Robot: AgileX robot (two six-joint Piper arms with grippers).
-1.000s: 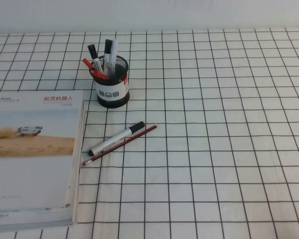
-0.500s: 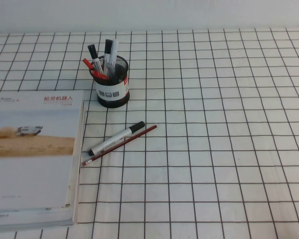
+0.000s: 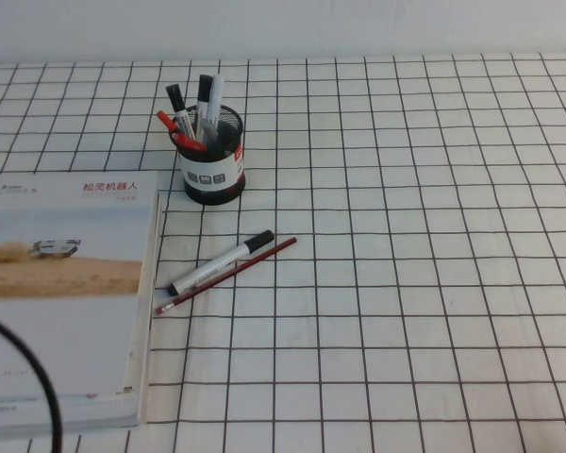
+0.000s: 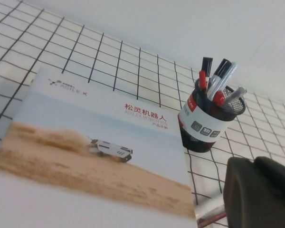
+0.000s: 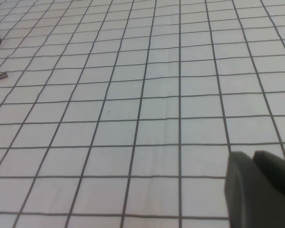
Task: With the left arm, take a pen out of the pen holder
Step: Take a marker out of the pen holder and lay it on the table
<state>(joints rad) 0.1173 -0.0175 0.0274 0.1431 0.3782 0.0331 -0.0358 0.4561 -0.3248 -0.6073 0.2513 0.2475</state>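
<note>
The black mesh pen holder (image 3: 210, 170) stands upright on the checked cloth, holding several pens (image 3: 200, 104) with black, red and silver caps. The left wrist view shows the same holder (image 4: 206, 128) and its pens (image 4: 213, 78) ahead of my left gripper (image 4: 253, 164), well apart from it. That gripper is shut and holds nothing; it hovers near the book's corner. My right gripper (image 5: 252, 159) is also shut and empty, over bare cloth. Neither gripper appears in the high view.
A large book (image 3: 61, 283) lies at the left, next to the holder. A black-capped marker (image 3: 222, 262) and a dark red pencil (image 3: 226, 275) lie side by side on the cloth in front of the holder. A black cable (image 3: 33, 377) curves across the book's near corner.
A black cable has come into the bottom-left corner of the high view over the book. The holder, pens, marker and pencil have not moved.
</note>
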